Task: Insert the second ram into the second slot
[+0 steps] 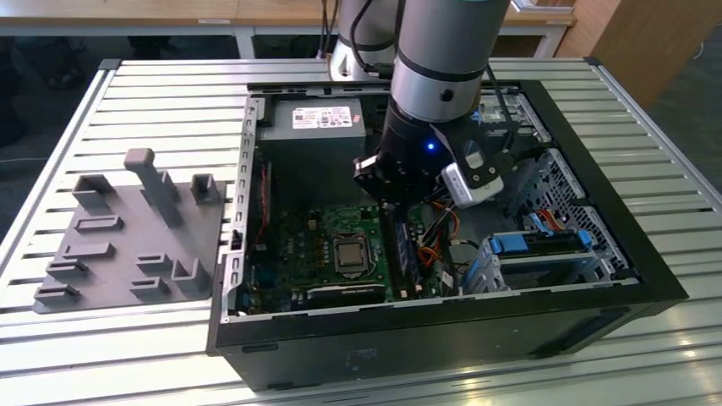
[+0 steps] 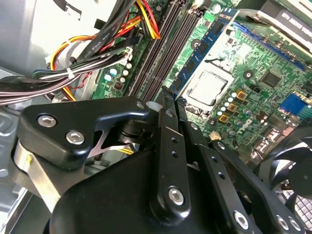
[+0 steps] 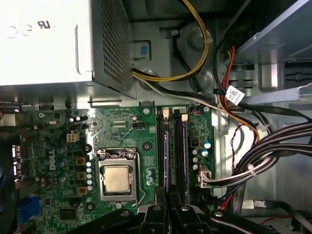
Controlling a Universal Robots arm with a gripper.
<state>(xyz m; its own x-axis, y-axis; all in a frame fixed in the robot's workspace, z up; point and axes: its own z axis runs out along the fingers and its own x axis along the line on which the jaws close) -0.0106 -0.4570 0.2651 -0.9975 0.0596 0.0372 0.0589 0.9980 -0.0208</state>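
Tool (image 3: 168,197): fingers drawn together, nothing visibly clamped, tip over one end of the second ram (image 3: 165,156), which stands edge-up in its slot (image 3: 165,116) beside the processor socket (image 3: 117,178). Judgement: seating needs straight, even downward pressure; any tilt risks the contacts.

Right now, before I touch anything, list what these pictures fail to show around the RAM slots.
First wrist view: the near ends of the RAM slots, covered by the gripper.
Exterior view: the slots' far ends, behind the gripper; whether the memory stick is fully seated, too small to tell.
Second wrist view: the motherboard's near part, blocked by the gripper; the fan, cut off by the picture's edge.
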